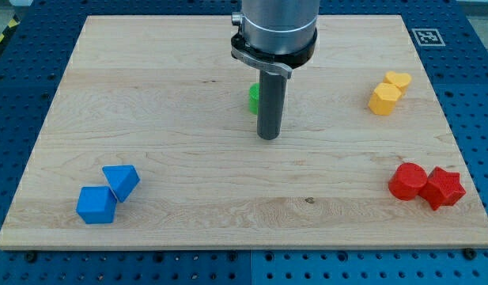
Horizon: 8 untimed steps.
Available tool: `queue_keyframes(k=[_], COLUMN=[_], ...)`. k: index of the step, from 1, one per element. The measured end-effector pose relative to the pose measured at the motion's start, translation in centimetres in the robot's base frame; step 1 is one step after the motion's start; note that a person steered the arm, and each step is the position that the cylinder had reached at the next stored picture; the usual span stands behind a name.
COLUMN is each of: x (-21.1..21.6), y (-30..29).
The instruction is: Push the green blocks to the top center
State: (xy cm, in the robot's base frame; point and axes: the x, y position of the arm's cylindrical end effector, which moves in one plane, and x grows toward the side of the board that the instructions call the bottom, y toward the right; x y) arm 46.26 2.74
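You see a wooden board (188, 119) lying on a blue perforated table (481, 95); the blocks on it sit in pairs near the corners. At the view's bottom left there are two blue blocks, a cube-like one (96, 205) and a more angular one (122, 181), touching each other; at the view's right, upper part, two yellow blocks touch, a hexagon-like one (384, 99) and a heart-like one (399, 81); at the view's bottom right a red rounded block (407, 181) touches a red star-like block (444, 188). A small printed marker (428, 36) sits at the board's top right corner.

The green block (252, 98) is a little above the board's middle, near the centre line; only a thin part of it shows at the rod's left side, so you cannot tell its shape, nor whether more than one green piece is there. No other block stands between it and the top centre; the other pairs are all well apart from it.

The arm comes down from the view's top centre, with a grey metal collar (274, 32) and the dark rod upright below it; my tip (268, 137) rests just below and to the right of the green block, very near it; contact cannot be told. There is no pincer on this arm, so nothing is held.
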Motion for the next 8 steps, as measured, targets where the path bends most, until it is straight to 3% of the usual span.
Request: queue_keyframes(k=[8], x=[-11.1], y=[-2.2])
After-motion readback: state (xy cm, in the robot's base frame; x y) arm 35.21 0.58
